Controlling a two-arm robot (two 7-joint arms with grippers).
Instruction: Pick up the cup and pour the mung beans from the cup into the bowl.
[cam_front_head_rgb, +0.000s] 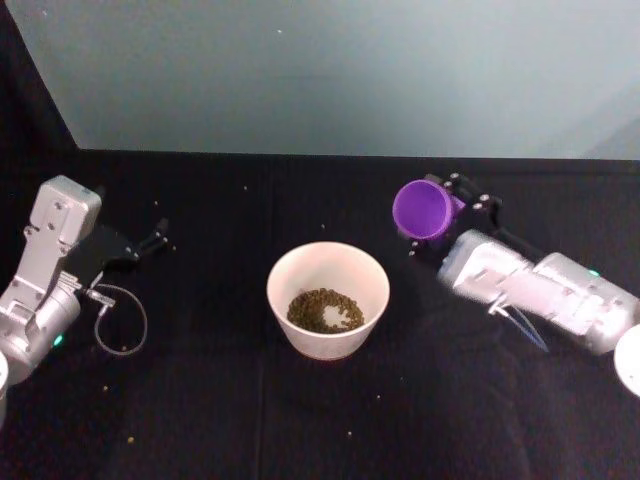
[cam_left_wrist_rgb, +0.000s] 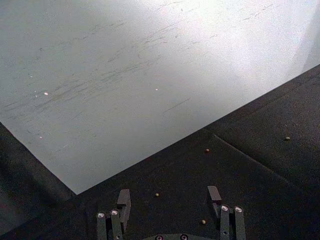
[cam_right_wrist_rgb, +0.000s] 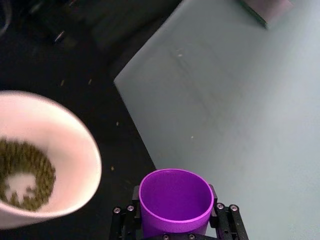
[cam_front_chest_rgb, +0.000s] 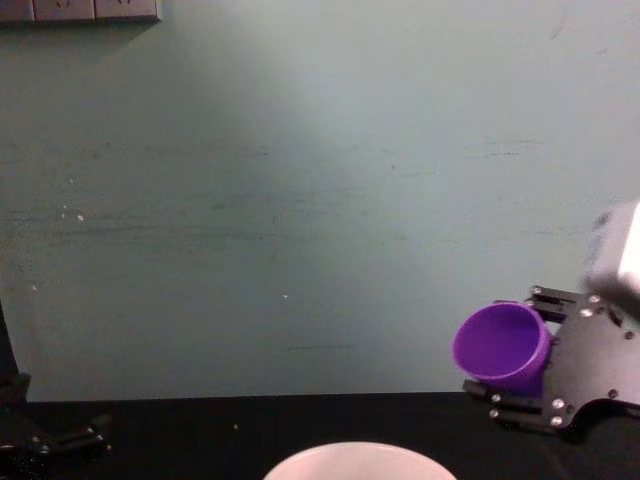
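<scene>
**Beans in the bowl, cup held empty**

Beans already lie where the task wants them: the mung beans (cam_front_head_rgb: 325, 310) sit in a ring at the bottom of the bowl (cam_front_head_rgb: 328, 266), which stands nearest the robot at the middle of the black worktop (cam_front_head_rgb: 200, 400). A few stray grains are scattered on the cloth around it (small spillage, by the look of it).

Farther back and to the right, the right gripper (cam_front_head_rgb: 436, 215) holds the cup (cam_front_head_rgb: 423, 208) off the worktop, tipped on its side with its mouth turned toward the bowl, jaws pinching its purple wall on both sides. The right wrist view looks straight into the cup (cam_right_wrist_rgb: 175, 197) and shows its inside bare, with the bowl (cam_right_wrist_rgb: 75, 145) just beside it and lower.

On the far left the left gripper (cam_front_head_rgb: 155, 238) rests parked low over the cloth, well apart from the bowl, jaws spread and holding nothing.

My judgement: the pour looks complete, and at most setting the cup down remains.
</scene>
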